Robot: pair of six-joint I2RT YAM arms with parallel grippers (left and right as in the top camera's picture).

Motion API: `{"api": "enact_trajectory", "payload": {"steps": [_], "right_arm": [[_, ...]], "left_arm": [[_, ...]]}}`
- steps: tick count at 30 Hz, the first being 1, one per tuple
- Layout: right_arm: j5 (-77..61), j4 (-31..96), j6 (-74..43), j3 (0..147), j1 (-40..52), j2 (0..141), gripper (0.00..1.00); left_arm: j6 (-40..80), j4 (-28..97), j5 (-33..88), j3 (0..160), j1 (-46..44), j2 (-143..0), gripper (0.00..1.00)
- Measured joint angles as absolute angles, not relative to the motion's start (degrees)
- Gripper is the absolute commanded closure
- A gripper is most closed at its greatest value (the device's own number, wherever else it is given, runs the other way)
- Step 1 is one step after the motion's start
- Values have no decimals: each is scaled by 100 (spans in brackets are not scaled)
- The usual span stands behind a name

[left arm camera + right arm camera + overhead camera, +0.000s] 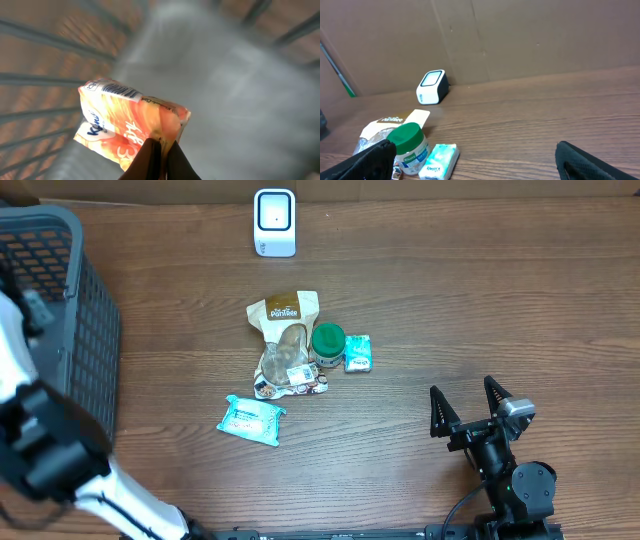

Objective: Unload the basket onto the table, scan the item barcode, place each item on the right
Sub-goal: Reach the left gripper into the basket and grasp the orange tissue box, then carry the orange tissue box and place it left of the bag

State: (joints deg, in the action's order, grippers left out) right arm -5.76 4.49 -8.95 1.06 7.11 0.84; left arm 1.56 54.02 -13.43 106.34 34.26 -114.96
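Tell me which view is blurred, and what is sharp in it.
Left wrist view: basket bars are smeared by motion blur, yet the orange packet and the left gripper are fairly sharp. Overhead and right wrist views: sharp except for the moving left arm in the overhead view, evenly lit.

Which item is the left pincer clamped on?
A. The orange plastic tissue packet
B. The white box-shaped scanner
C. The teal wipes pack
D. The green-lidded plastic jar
A: the left wrist view shows the left pincer shut on a corner of the orange plastic tissue packet, whose barcode strip is visible along its upper edge.
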Motion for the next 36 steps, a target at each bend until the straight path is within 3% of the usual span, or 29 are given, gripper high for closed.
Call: {"api": "enact_trajectory", "payload": {"steps": [7, 13, 18, 26, 36], "right_arm": [[-574, 451, -897, 106, 711, 84, 0], [-576, 454, -897, 106, 711, 84, 0], [-574, 451, -895, 106, 711, 84, 0], [-576, 449, -897, 106, 711, 84, 0], [-574, 451, -895, 106, 709, 84, 0]], "left_arm": [[375, 5599, -392, 10654, 3225, -9321, 96], [438, 6390, 357, 10700, 2152, -8206, 96], [438, 7094, 471, 10687, 965, -8204, 96], [445, 7164, 187, 10053, -698, -8318, 96], [980, 6143, -530, 7894, -1391, -8335, 96]]}}
